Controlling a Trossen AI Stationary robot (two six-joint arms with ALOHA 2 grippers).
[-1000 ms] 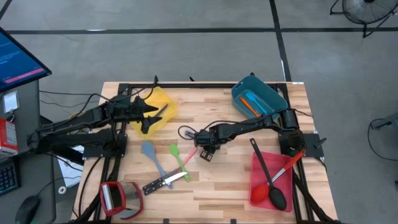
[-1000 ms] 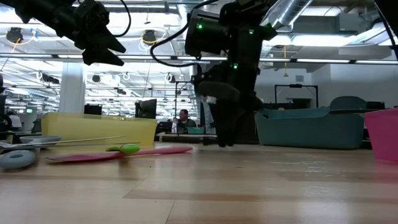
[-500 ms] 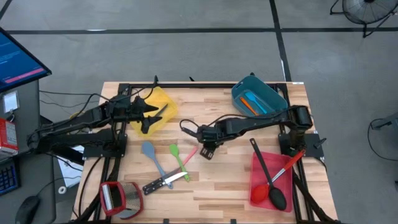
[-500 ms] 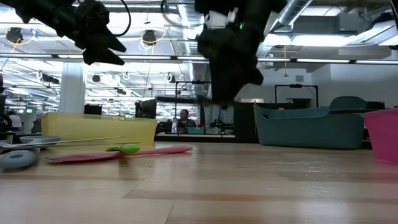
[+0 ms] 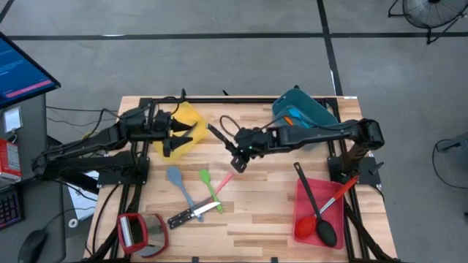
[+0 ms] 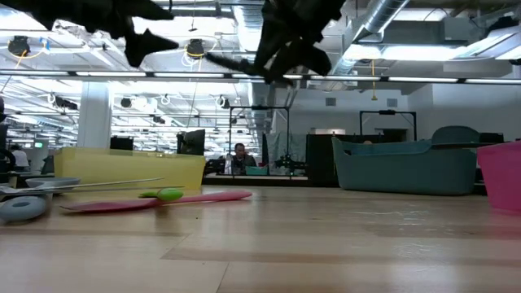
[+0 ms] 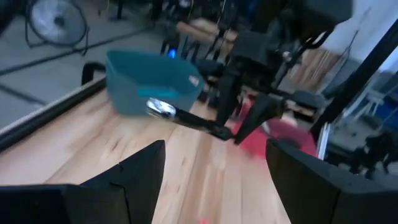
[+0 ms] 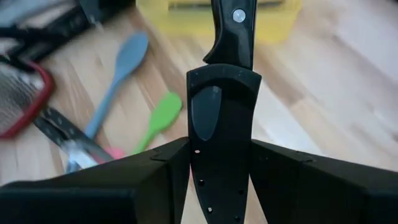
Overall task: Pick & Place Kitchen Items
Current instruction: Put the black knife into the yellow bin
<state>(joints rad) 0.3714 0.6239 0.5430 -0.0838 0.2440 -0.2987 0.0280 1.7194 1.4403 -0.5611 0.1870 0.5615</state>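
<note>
My right gripper (image 5: 236,155) is shut on a black-handled knife (image 5: 219,136), high above the table between the yellow bin (image 5: 191,117) and the teal bin (image 5: 306,117). The knife sticks out toward the yellow bin and my left gripper. It also shows in the left wrist view (image 7: 193,121) and the low view (image 6: 232,62). My left gripper (image 5: 179,133) is open and empty over the yellow bin. A grey-blue spoon (image 5: 175,183), a green spatula (image 5: 208,183), a pink spatula (image 5: 224,181) and a second knife (image 5: 194,213) lie flat on the table. My right gripper holds the knife pinched between its two shut fingers (image 8: 221,137). The riveted black handle (image 8: 235,28) sticks out beyond the fingertips, at a wide angle to the fingers. The fingers hide the part they are on. The knife is lifted clear, about level, with its free end toward the table's far left.
The teal bin holds an orange spatula (image 5: 295,120). The red bin (image 5: 301,215) at the near right holds a black ladle (image 5: 316,212) and a red-handled tool (image 5: 333,201). A red-framed grey flat object (image 5: 139,230) lies at the near left corner.
My right gripper has gone up from the table by the pink spatula with the knife, and toward the far left, toward the yellow bin. The knife is now lifted clear. My left gripper has gone a little up and toward the right gripper.
</note>
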